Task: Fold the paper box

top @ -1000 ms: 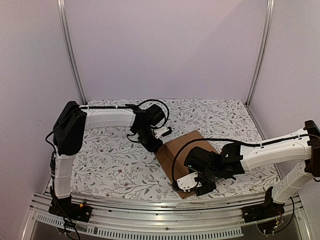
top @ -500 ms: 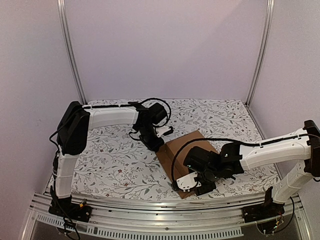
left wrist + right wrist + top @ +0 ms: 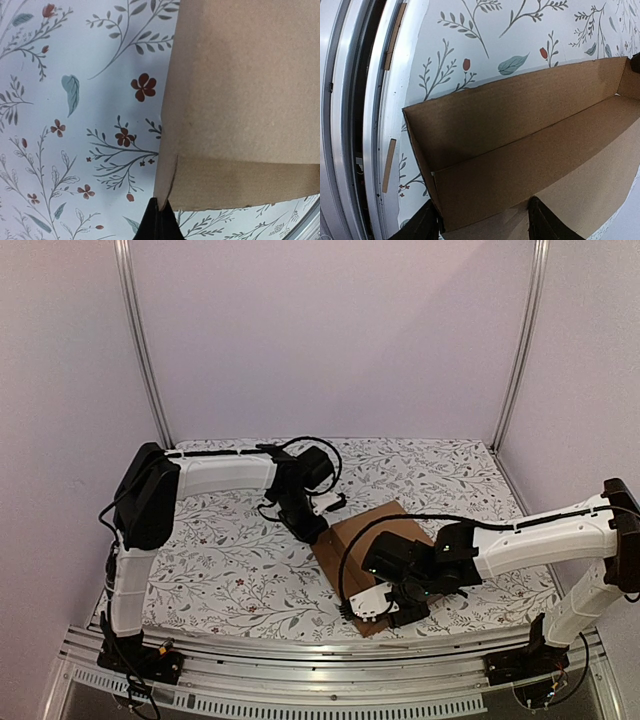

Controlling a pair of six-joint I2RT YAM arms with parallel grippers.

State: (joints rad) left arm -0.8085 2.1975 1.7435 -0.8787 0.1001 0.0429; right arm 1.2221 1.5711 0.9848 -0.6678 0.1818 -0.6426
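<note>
The paper box (image 3: 372, 543) is plain brown cardboard, lying on the floral cloth in the middle right. My left gripper (image 3: 316, 531) is at its left corner. In the left wrist view the fingers (image 3: 160, 225) are shut, with their tip touching the bottom corner of a box wall (image 3: 240, 100). My right gripper (image 3: 385, 608) is over the box's near end. In the right wrist view it (image 3: 482, 222) is open wide. One finger (image 3: 422, 222) is outside the end wall, and the other is over the pale panel, by its fold. A long side wall (image 3: 510, 110) stands up.
The aluminium rail (image 3: 350, 125) of the table's near edge runs close beside the box's end. Floral cloth (image 3: 220, 560) covers the table. Frame posts (image 3: 140, 340) and pale walls stand at the back and sides.
My right gripper has shifted slightly left over the box's near end. My left arm edged a little to the right early on, then stayed. The box has hardly moved.
</note>
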